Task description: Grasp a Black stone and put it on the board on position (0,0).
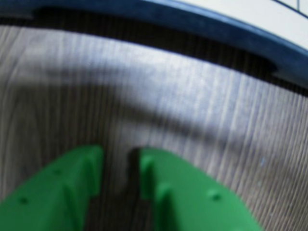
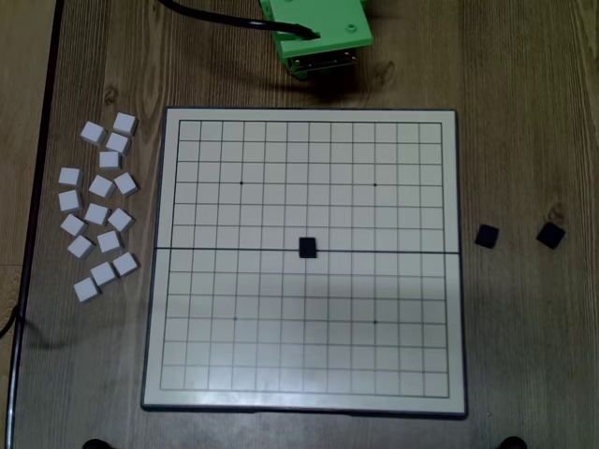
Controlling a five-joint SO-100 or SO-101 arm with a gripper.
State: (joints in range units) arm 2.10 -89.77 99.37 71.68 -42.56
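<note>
A Black stone (image 2: pixel 307 247) lies on the board (image 2: pixel 393 374) at its central crossing, position (0,0), covering the dot on the dark middle seam. Two more black stones (image 2: pixel 486 236) (image 2: pixel 550 234) rest on the wooden table right of the board. The green arm (image 2: pixel 318 28) is above the board's top edge in the overhead view. In the wrist view my gripper (image 1: pixel 119 156) hovers over bare wood, its green fingers (image 1: pixel 67 187) a narrow gap apart with nothing between them. The board's dark frame (image 1: pixel 202 24) curves across the top of that view.
Several small white cubes (image 2: pixel 98 213) are scattered on the table left of the board. A black cable (image 2: pixel 201 14) runs from the arm toward the top left. The table's left edge (image 2: pixel 37 187) runs close to the white cubes.
</note>
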